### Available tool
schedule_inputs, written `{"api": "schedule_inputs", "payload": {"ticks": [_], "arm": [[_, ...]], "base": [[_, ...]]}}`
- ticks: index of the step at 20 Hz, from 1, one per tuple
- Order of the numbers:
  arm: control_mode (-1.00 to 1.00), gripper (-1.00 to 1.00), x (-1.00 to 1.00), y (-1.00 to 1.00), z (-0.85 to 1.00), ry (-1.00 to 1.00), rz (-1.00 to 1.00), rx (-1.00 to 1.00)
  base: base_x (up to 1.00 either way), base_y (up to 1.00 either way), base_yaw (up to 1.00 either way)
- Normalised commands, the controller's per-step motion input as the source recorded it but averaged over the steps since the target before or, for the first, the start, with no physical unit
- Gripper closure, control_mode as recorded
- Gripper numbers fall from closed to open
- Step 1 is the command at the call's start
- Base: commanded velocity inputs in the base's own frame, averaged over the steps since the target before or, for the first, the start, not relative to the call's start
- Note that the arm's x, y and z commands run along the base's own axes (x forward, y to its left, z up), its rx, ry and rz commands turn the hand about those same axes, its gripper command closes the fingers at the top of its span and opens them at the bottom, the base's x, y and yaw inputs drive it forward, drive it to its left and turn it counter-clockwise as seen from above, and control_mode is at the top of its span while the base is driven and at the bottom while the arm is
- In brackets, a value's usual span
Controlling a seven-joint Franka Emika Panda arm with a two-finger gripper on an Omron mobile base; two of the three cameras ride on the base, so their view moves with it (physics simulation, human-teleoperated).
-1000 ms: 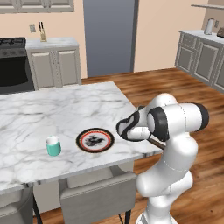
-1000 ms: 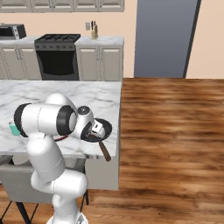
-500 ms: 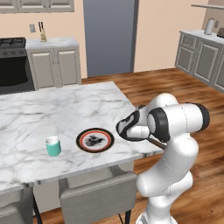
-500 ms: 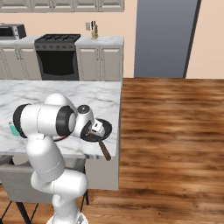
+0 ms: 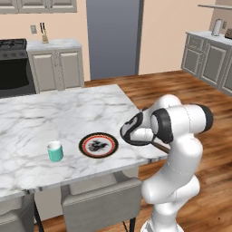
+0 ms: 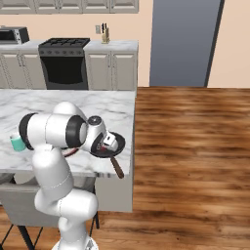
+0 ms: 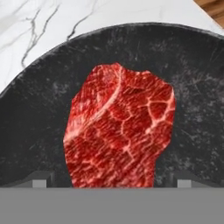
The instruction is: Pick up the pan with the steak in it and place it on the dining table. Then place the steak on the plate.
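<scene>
Pan (image 7: 192,109) on marble dining table (image 5: 68,113) (wood floor (image 6: 190,146) beyond), hand (image 7: 111,180) spread.

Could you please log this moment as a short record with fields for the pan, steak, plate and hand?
pan: on the dining table, near its corner, handle past the edge
steak: lying in the pan
plate: on the table beside the pan, no food on it
hand: open, fingertips either side of the steak
cup: teal, beside the plate
</scene>
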Motion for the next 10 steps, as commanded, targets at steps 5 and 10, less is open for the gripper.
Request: {"api": "schedule_inputs", "payload": {"ticks": [5, 10], "arm": [[-1.0, 1.0, 0.22, 0.0, -0.26, 0.0, 0.0, -0.01], [-1.0, 1.0, 0.03, 0.0, -0.23, 0.0, 0.0, -0.02]], "base": [[0.0, 0.0, 0.0], [0.0, 0.0, 0.0]]}}
